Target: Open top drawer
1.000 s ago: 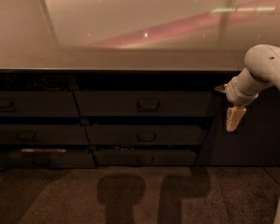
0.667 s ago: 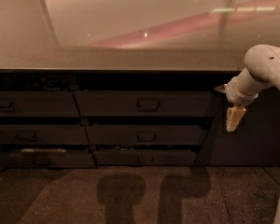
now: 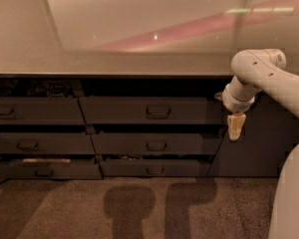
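Right of top drawer (image 3: 120, 111), end effector (image 3: 235, 127)

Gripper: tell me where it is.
In the camera view the gripper hangs at the right, pointing down, just past the right end of the top drawer, before the plain cabinet panel.

The worktop (image 3: 139, 66) gleams, smooth and glossy, throwing back a pink streak and pinpoint lights. Below it the top drawer (image 3: 124, 112) shows a matt dark grey front, metal-like, flat and plain. The tool (image 3: 235, 128) hangs just right of that front, pale cream and plastic-looking, on an arm (image 3: 269, 76) with a smooth white shell. The floor (image 3: 65, 208) looks rough, grainy, carpet-like.
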{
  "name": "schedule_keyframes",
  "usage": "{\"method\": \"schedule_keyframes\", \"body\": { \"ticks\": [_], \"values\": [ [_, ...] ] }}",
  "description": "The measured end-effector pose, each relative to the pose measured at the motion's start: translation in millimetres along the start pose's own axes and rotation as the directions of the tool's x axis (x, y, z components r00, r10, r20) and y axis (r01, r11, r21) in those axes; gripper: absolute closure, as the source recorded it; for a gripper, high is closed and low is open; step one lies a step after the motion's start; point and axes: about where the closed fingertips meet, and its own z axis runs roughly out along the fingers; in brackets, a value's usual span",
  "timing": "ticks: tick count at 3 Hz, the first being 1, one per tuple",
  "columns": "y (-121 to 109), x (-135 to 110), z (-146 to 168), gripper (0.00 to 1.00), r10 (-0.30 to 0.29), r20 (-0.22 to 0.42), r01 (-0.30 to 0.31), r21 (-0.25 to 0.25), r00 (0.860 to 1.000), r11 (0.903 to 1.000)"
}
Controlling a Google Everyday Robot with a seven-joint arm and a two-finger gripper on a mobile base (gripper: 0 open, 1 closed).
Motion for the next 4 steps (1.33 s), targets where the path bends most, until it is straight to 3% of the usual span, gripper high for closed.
{"method": "schedule_keyframes", "body": {
  "ticks": [1, 4],
  "values": [
    [0.0, 0.0, 0.0, 0.0, 0.0, 0.0, 0.0, 0.0, 1.0, 1.0],
    [0.0, 0.0, 0.1, 0.66, 0.0, 0.0, 0.0, 0.0, 1.0, 1.0]
  ]
}}
